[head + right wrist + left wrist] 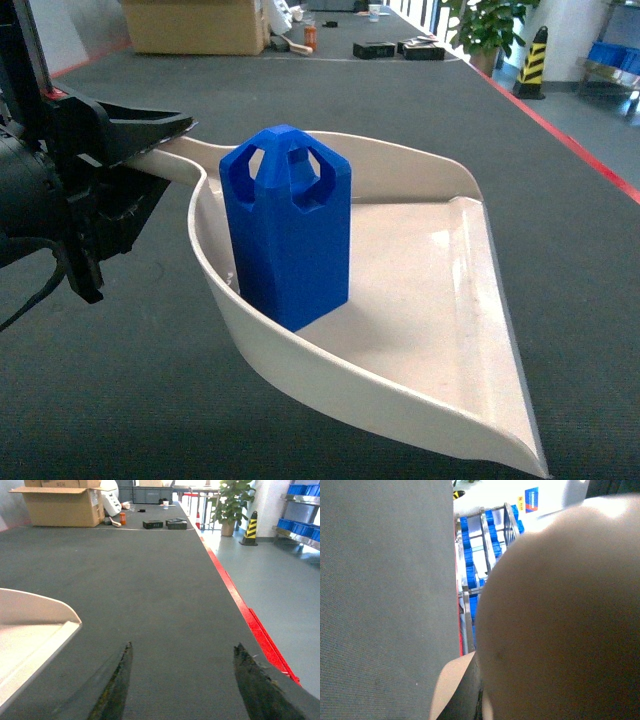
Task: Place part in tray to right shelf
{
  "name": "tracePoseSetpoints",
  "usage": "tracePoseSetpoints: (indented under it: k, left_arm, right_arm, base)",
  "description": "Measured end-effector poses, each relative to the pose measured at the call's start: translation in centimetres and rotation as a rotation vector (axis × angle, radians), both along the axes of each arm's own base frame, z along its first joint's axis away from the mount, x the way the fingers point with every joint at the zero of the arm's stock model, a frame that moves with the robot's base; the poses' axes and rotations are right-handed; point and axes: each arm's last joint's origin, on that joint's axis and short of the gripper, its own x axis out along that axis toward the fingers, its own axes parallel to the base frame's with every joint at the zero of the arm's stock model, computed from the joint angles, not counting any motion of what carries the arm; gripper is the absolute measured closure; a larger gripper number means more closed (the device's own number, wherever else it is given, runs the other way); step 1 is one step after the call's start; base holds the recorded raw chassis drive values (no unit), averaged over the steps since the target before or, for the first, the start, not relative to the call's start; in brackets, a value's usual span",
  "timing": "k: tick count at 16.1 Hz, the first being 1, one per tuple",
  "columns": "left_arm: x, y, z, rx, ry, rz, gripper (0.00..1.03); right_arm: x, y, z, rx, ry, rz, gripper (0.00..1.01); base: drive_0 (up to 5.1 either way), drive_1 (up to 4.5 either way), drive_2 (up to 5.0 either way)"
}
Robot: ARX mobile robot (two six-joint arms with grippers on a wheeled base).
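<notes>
The bright-blue part (286,235) stands upright in the back of the cream tray (430,300), close to its curved rim. My left gripper (150,160) is shut on the tray's handle (185,155) at the left and holds the tray above the dark mat. In the left wrist view the tray's underside (560,620) fills the right side and hides the part. My right gripper (182,650) is open over the bare mat with nothing between its fingers, and the tray's front corner (35,625) lies to its left. The right shelf (482,550) is a steel rack holding blue crates.
The dark mat (400,100) ends at a red edge strip (235,590) on the right, with grey floor beyond. Far off stand a cardboard box (195,25), black boxes (375,50), a potted plant (490,25) and a striped cone (533,60).
</notes>
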Motion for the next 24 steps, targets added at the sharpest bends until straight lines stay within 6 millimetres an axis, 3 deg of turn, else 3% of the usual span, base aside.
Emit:
tracePoseSetpoints:
  k: [3, 4, 10, 24]
  left_arm:
    - [-0.05, -0.18, 0.01, -0.001, 0.000, -0.009, 0.87]
    - [-0.04, -0.17, 0.00, 0.000, 0.001, -0.008, 0.87]
    - [-0.05, -0.21, 0.01, 0.000, -0.005, -0.012, 0.87]
    - [-0.05, -0.19, -0.09, 0.003, 0.001, -0.009, 0.87]
  right_arm:
    - [0.00, -0.01, -0.02, 0.000, 0.002, 0.000, 0.05]
    - [0.01, 0.00, -0.04, 0.000, 0.004, 0.000, 0.01]
    - [0.03, -0.01, -0.05, 0.000, 0.005, -0.001, 0.03]
    - [0.03, -0.01, -0.04, 0.000, 0.004, -0.001, 0.03]
  base:
    - [0.0, 0.00, 0.0]
    - [0.0, 0.00, 0.0]
    - [0.0, 0.00, 0.0]
    - [4.8, -2.53, -2.5]
